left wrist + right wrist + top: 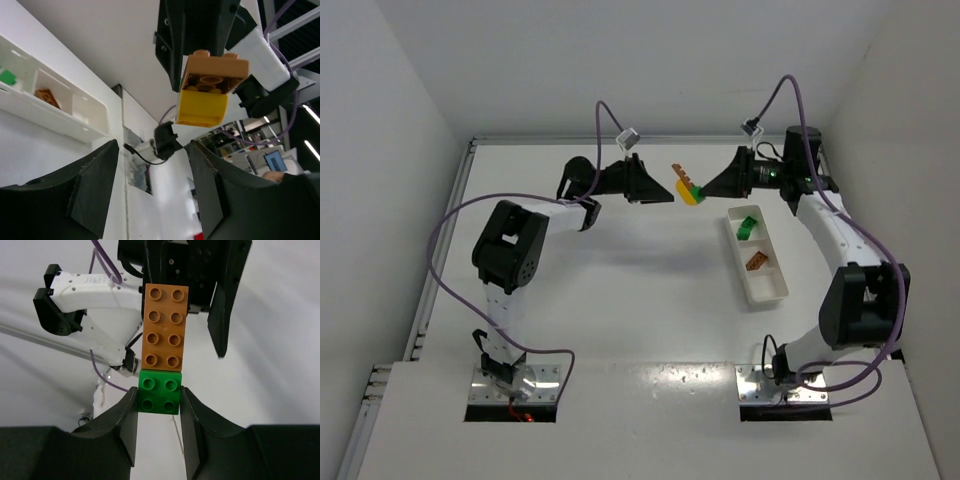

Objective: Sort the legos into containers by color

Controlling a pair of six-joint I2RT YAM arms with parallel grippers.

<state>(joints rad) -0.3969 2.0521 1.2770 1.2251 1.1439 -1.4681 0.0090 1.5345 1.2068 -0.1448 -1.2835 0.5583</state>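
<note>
White table (620, 300), right gripper (159, 399) clamping green lego (160, 390)

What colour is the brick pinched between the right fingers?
Green. The brick shows best in the right wrist view.

The right gripper (159, 396) rises from the bottom of the frame, its two dark fingers (125, 422) pressed against the sides of a green brick (160, 398) at lower centre. An orange-brown brick (164, 327), longer and with studs facing the camera, extends straight up from the green one. Behind it, at the top, is the left gripper (195, 285); one black finger (222, 315) hangs right of the orange-brown brick, clear of it. A white arm link (95, 295) and a purple cable (102, 260) fill the upper left.
</note>
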